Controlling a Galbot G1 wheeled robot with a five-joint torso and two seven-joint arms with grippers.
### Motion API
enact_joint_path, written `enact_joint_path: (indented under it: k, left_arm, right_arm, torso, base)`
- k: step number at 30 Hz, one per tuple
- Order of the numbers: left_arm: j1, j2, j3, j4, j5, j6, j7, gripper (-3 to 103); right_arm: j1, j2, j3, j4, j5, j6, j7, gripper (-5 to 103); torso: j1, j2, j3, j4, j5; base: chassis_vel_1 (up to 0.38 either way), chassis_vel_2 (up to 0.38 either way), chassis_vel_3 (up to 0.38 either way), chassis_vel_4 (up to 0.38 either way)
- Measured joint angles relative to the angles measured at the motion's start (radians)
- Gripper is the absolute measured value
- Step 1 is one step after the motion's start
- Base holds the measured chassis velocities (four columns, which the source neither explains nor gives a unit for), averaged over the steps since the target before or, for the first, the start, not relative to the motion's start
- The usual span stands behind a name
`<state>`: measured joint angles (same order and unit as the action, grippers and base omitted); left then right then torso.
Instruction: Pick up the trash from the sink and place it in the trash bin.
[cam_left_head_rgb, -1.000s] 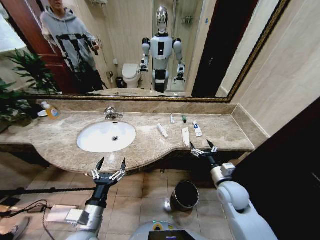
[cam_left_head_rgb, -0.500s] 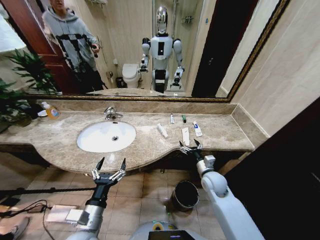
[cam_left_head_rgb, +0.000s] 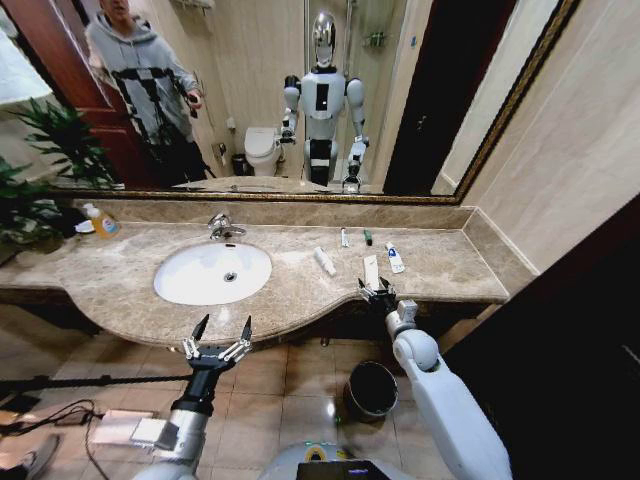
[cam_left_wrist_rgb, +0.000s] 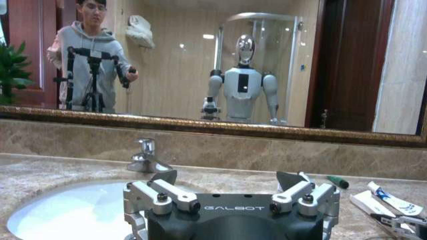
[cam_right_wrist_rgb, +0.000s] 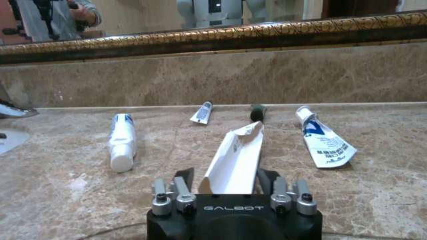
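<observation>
The trash lies on the marble counter right of the sink (cam_left_head_rgb: 190, 285): a white tube (cam_left_head_rgb: 325, 261), a small white sachet (cam_left_head_rgb: 344, 238), a dark green item (cam_left_head_rgb: 368, 237), a tube with blue marks (cam_left_head_rgb: 395, 258) and a flat white sachet (cam_left_head_rgb: 371, 270). My right gripper (cam_left_head_rgb: 377, 292) is at the flat white sachet's near end. In the right wrist view this sachet (cam_right_wrist_rgb: 235, 150) runs between the open fingers of the right gripper (cam_right_wrist_rgb: 225, 176). My left gripper (cam_left_head_rgb: 218, 335) hangs open below the counter edge in front of the sink. The trash bin (cam_left_head_rgb: 371, 388) stands on the floor beneath the right arm.
A chrome faucet (cam_left_head_rgb: 225, 228) rises behind the basin. An orange-liquid bottle (cam_left_head_rgb: 102, 221) stands at the counter's far left beside a plant (cam_left_head_rgb: 25, 205). A mirror spans the wall behind. Cables (cam_left_head_rgb: 50, 415) lie on the floor at the left.
My right gripper has swung left and forward over the counter edge to the flat white sachet's near end. The left arm has stayed where it was.
</observation>
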<state>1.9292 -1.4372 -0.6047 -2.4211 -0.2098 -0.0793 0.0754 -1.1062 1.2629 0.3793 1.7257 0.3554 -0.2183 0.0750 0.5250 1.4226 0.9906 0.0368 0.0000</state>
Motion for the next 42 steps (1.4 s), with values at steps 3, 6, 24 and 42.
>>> enact_joint_path:
  k: [3,6,24,42]
  left_arm:
    - [0.000,0.000,0.000,0.000,0.000,0.000,0.000,100]
    - [0.000,0.000,0.000,0.000,0.000,0.000,0.000,100]
    - [0.000,0.000,0.000,0.000,0.000,0.000,0.000,100]
    - [0.000,0.000,0.000,0.000,0.000,0.000,0.000,100]
  right_arm:
    - [0.001,-0.002,0.001,-0.001,0.000,-0.002,0.001,48]
    - [0.001,-0.002,0.002,-0.001,0.000,-0.002,0.001,44]
    - [-0.041,-0.022,0.042,0.060,0.023,-0.003,0.000,0]
    - [-0.453,-0.027,0.238,0.330,0.022,0.263,-0.045,0]
  torso:
    - [0.000,0.000,0.000,0.0000,0.0000]
    - [0.000,0.000,0.000,0.0000,0.0000]
    - [0.000,0.000,0.000,0.0001,0.0001]
    - [0.000,0.000,0.000,0.0000,-0.0001]
  base:
    - [0.000,0.000,0.000,0.000]
    - [0.000,0.000,0.000,0.000]
    - [0.000,0.000,0.000,0.000]
    - [0.000,0.000,0.000,0.000]
